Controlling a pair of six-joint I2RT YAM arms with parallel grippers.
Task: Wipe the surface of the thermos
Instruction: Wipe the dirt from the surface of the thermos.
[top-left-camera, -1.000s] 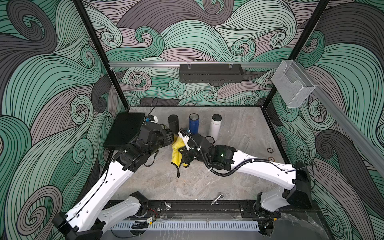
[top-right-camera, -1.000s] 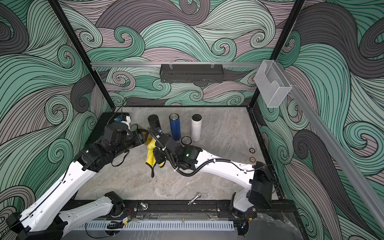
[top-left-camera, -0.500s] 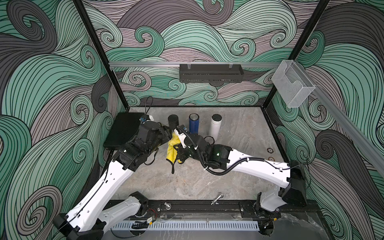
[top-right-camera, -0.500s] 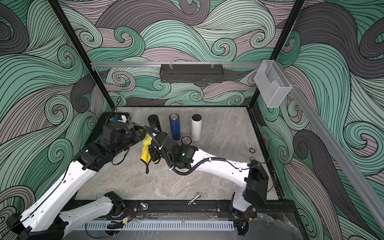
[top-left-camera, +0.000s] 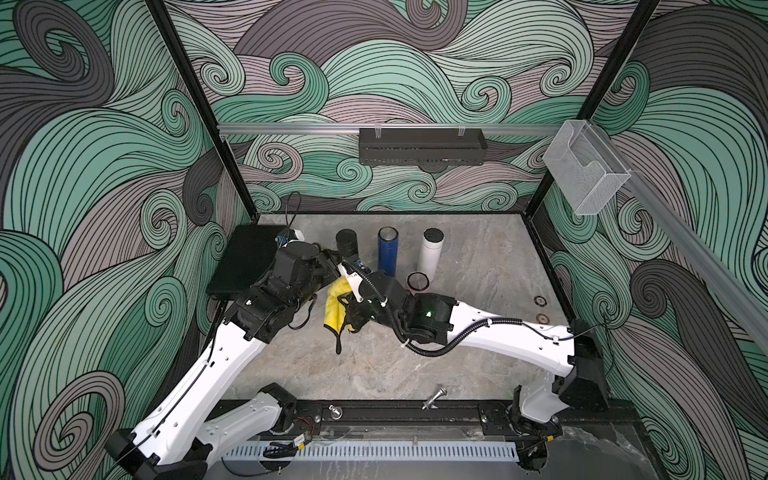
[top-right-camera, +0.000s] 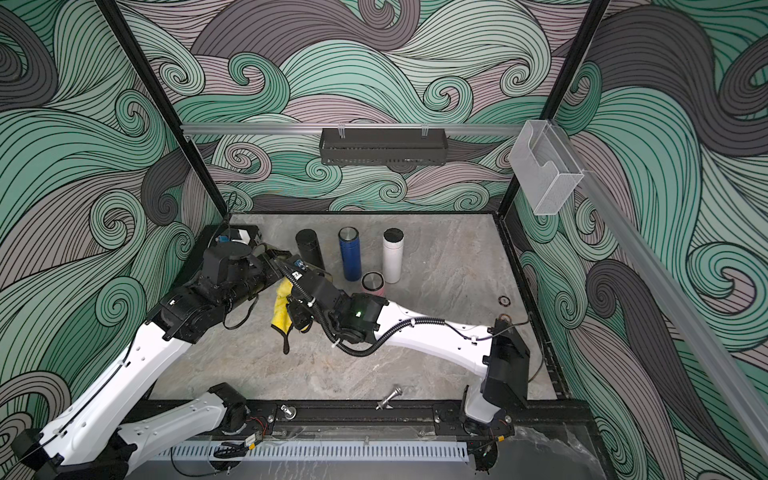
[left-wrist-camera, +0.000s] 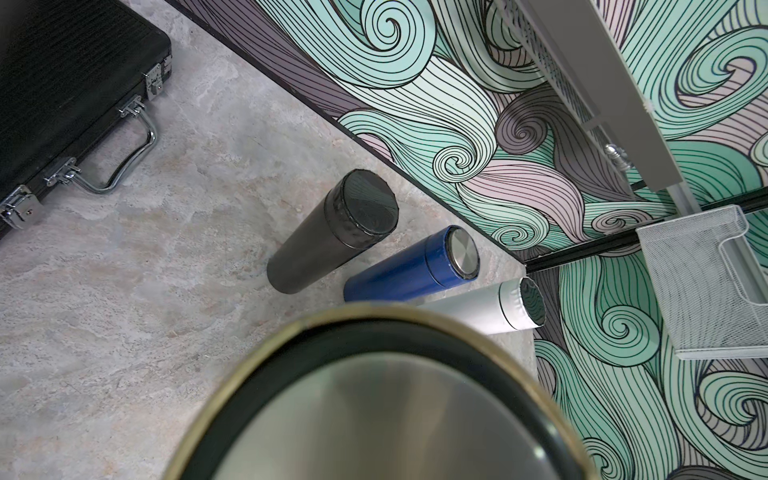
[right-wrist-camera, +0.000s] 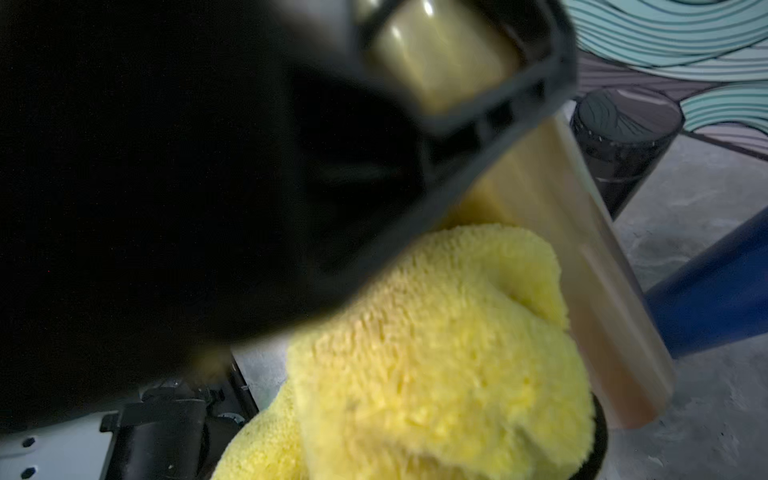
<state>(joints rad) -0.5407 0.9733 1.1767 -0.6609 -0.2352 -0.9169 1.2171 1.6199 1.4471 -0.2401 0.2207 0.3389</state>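
Observation:
My left gripper (top-left-camera: 326, 268) is shut on a gold thermos (right-wrist-camera: 582, 257) and holds it tilted above the table. The thermos's round steel end (left-wrist-camera: 386, 415) fills the lower part of the left wrist view. In both top views the arms hide most of the thermos. My right gripper (top-left-camera: 349, 307) is shut on a yellow cloth (top-left-camera: 334, 305) (top-right-camera: 280, 309). The bunched cloth (right-wrist-camera: 436, 353) presses against the thermos's side, just beside the left gripper's black fingers (right-wrist-camera: 478, 120). A dark strip of the cloth hangs down toward the table.
A black thermos (top-left-camera: 347, 245), a blue one (top-left-camera: 387, 251) and a white one (top-left-camera: 430, 255) stand in a row at the back. A pink thermos stands before the white one. A black case (top-left-camera: 245, 259) lies at the left, a bolt (top-left-camera: 434, 397) near the front rail.
The right gripper and the yellow cloth have shifted a little to the left along the thermos. The left arm has moved slightly with it. Both grips stay the same.

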